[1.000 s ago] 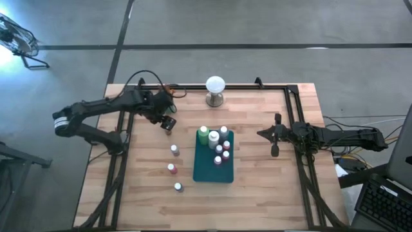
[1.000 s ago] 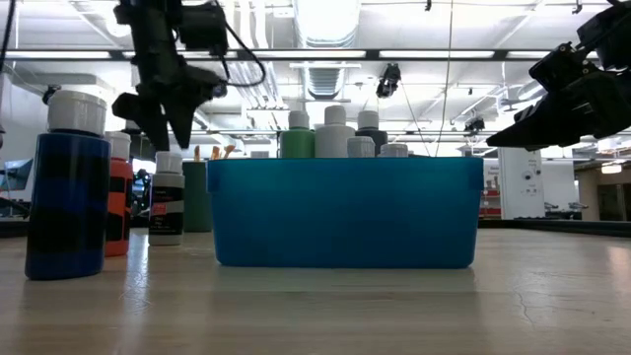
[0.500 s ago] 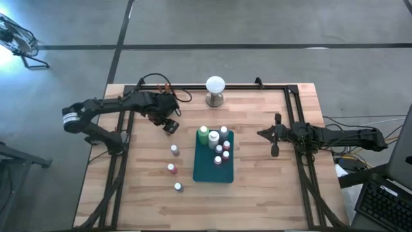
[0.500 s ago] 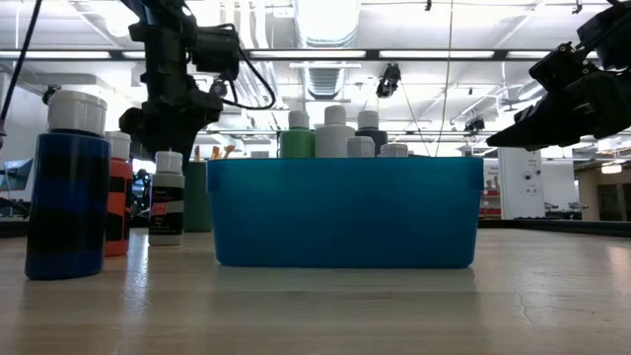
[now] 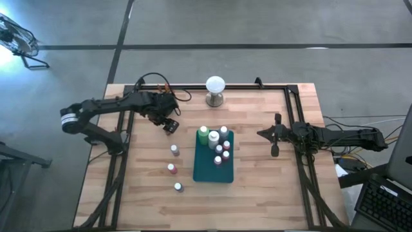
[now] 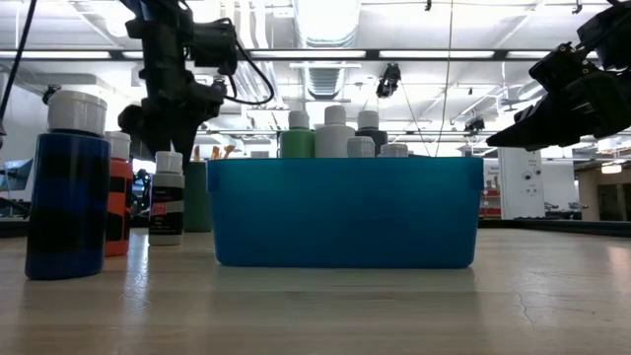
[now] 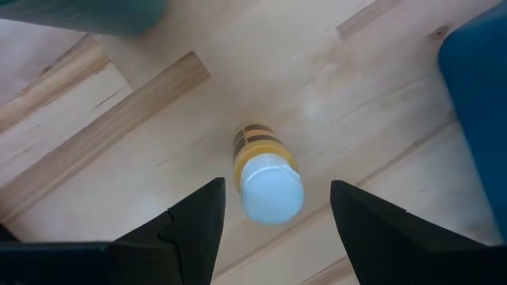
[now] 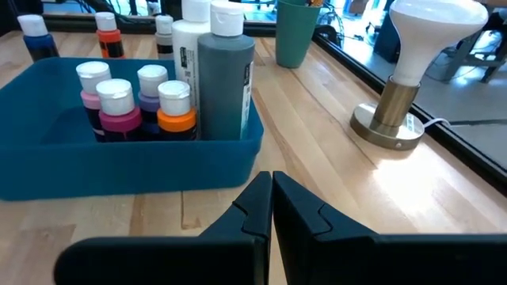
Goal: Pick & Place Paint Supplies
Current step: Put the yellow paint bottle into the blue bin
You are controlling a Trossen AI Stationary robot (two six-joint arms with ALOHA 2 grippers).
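Over the wooden bench (image 5: 257, 193), at ten o'clock from the blue plastic bin (image 5: 214, 169), left pincer (image 7: 273, 207) hovers part open, empty, above a yellow-labelled white-capped bottle (image 7: 268, 176). Step in hand: approach. Next: descend, close on cap. Right pincer (image 5: 275, 151) closed, idle at three o'clock.

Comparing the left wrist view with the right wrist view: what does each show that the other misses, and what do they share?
Only the left wrist view: a white-capped yellow-and-brown bottle on the wood, seen from above between the open fingers of the left hand.

Only the right wrist view: the bottles inside the bin, including the grey bottle and pink-labelled bottle, the white ball lamp, a teal cup, and the shut right hand.

Both: the blue bin and the wooden table.
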